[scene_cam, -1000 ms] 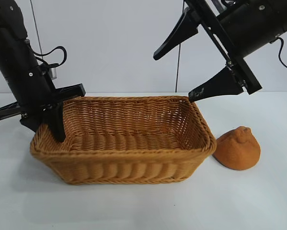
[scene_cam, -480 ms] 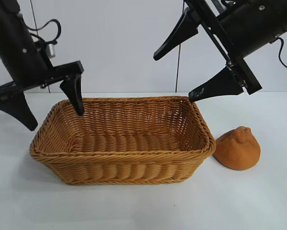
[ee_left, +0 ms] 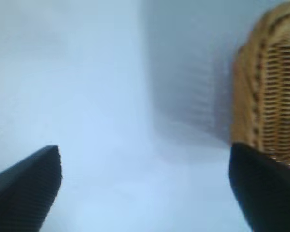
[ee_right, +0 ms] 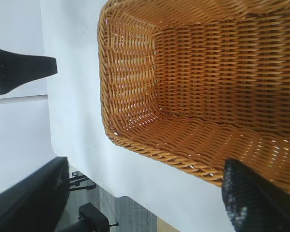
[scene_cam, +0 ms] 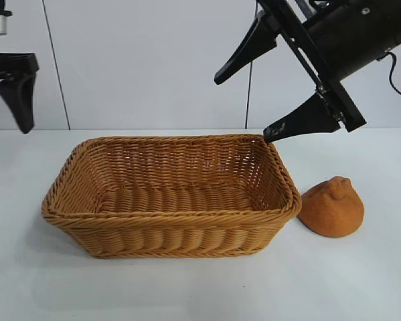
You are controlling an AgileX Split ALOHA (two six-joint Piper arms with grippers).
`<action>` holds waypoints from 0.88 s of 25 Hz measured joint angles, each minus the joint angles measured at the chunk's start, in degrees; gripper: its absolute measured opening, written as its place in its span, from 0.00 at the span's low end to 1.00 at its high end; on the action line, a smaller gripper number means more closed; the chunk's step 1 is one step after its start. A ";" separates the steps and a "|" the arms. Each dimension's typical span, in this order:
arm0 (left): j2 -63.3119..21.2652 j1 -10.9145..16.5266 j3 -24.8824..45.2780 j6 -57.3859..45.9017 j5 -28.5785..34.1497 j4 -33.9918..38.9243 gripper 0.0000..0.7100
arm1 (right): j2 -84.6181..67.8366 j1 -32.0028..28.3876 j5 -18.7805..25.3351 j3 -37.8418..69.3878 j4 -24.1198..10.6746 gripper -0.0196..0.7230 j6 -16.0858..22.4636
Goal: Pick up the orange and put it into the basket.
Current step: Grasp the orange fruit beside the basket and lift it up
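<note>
Far left, my left gripper (ee_left: 145, 186) hangs with jaws apart. The basket (scene_cam: 170, 217) sits empty mid-table. My right gripper (scene_cam: 274, 100) hovers above it, spread wide. The orange (scene_cam: 332, 206) (rough, firm-looking, probably light) lies just right; I'd pinch its rounded flanks.

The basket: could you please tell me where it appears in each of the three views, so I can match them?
Exterior view: the basket sits centre on the table, the orange beside its right end.
Left wrist view: only one rim corner, at the right edge.
Right wrist view: it fills the upper right, interior showing.
Shared landmark: the braided rim.
</note>
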 joint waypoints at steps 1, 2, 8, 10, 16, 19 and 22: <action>-0.05 0.26 0.00 0.00 0.35 0.26 0.94 | 0.00 0.00 0.00 0.00 0.00 0.82 0.00; -0.12 0.27 0.00 0.16 0.82 0.53 0.94 | 0.00 0.00 0.00 0.00 0.00 0.82 0.00; -4.27 0.27 0.00 2.05 4.69 0.65 0.94 | 0.00 0.00 0.91 0.00 0.00 0.82 0.00; -7.12 0.27 0.12 2.30 5.01 1.00 0.94 | 0.00 0.00 1.14 0.00 0.00 0.82 0.00; -20.54 0.27 6.94 2.63 5.20 1.22 0.94 | 0.00 0.00 1.14 0.00 -0.11 0.82 0.00; -29.95 0.27 15.46 2.63 5.34 1.27 0.94 | 0.00 0.00 1.14 0.00 -0.26 0.82 0.00; -40.10 0.27 24.56 2.63 5.47 2.08 0.94 | 0.00 0.00 1.14 0.00 -0.38 0.82 0.00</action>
